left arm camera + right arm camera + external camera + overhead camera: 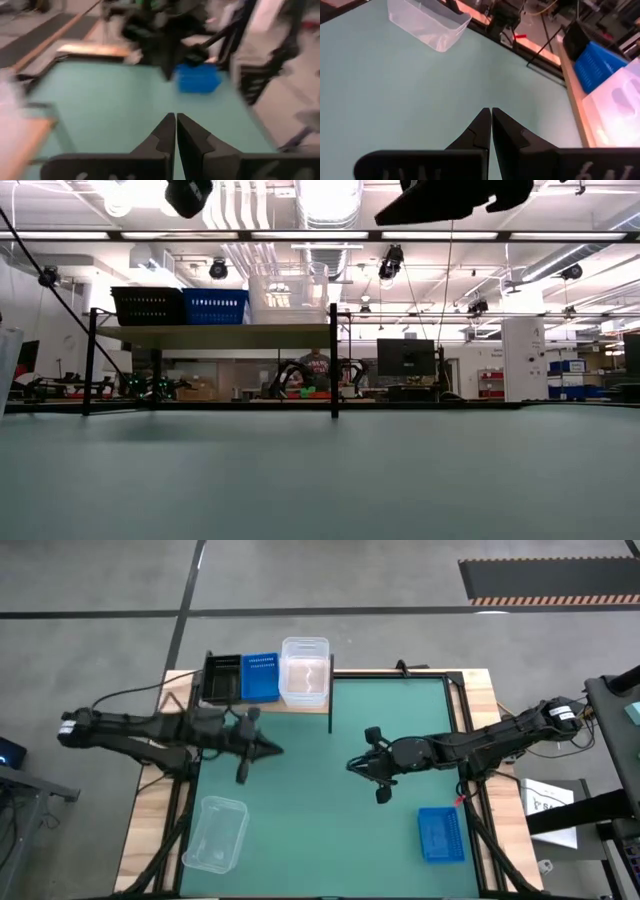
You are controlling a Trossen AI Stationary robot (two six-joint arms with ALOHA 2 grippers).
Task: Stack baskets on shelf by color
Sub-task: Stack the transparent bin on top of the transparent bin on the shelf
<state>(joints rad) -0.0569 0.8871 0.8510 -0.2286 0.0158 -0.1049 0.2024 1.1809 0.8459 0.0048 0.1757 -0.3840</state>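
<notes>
Both the left gripper and right gripper hover pinched closed, seemingly empty, over the table mid-area.

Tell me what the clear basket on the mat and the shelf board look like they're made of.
The clear rounded basket looks like glossy see-through plastic: the green mat shows through it. The light-brown shelf board looks like matte wood, possibly laminate, on a thin black metal frame.

shelf: far left tabletop edge, three basket stacks side by side on it | loose baskets: near-left, near-right
</notes>
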